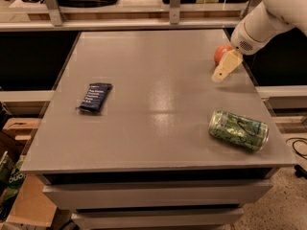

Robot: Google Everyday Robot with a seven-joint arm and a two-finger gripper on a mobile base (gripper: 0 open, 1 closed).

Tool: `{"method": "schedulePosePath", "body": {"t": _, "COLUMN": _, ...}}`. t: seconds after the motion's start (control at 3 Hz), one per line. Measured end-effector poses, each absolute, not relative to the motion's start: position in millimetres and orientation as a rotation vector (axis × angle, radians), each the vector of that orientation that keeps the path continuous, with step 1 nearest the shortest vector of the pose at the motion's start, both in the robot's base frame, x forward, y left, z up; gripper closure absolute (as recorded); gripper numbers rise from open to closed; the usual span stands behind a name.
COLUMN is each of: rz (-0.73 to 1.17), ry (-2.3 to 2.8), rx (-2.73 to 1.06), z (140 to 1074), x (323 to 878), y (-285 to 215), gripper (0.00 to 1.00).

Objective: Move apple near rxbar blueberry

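Flat grey table (158, 109), dark shelves behind. What could go wrong: small round red-orange apple (220, 52) sat close to right edge, so bump from my cream gripper (223, 69) could roll it off. Weak hold could drop it on long trip across. Apple was tucked just behind gripper, far right. Flat dark blue rxbar blueberry wrapper (95, 97) lay well apart, left side. Could not tell if gripper was spread or pinching apple.

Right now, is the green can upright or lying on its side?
On its side: the green can lies lengthwise on the table. The gripper is beside the apple.
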State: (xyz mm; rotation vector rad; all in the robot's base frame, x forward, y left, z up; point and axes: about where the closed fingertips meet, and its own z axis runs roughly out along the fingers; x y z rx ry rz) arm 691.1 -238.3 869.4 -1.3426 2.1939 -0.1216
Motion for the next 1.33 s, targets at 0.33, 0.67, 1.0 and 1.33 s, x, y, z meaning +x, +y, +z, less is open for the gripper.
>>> {"method": "schedulePosePath", "body": {"t": 0.33, "rz": -0.106, "ry": 2.209, "rx": -1.345, "z": 862.6, "x": 693.8, "y": -240.2, "gripper": 0.00}}
{"method": "schedulePosePath", "body": {"t": 0.67, "rz": -0.101, "ry": 2.214, "rx": -1.351, "z": 859.1, "x": 695.4, "y": -240.2, "gripper": 0.16}}
{"method": "schedulePosePath", "body": {"t": 1.0, "rz": -0.098, "ry": 2.211, "rx": -1.359, "z": 858.3, "x": 696.1, "y": -239.5, "gripper": 0.41}}
{"method": "schedulePosePath", "body": {"t": 1.33, "rz": -0.098, "ry": 2.207, "rx": -1.367, "z": 859.1, "x": 695.9, "y": -239.2, "gripper": 0.63}}
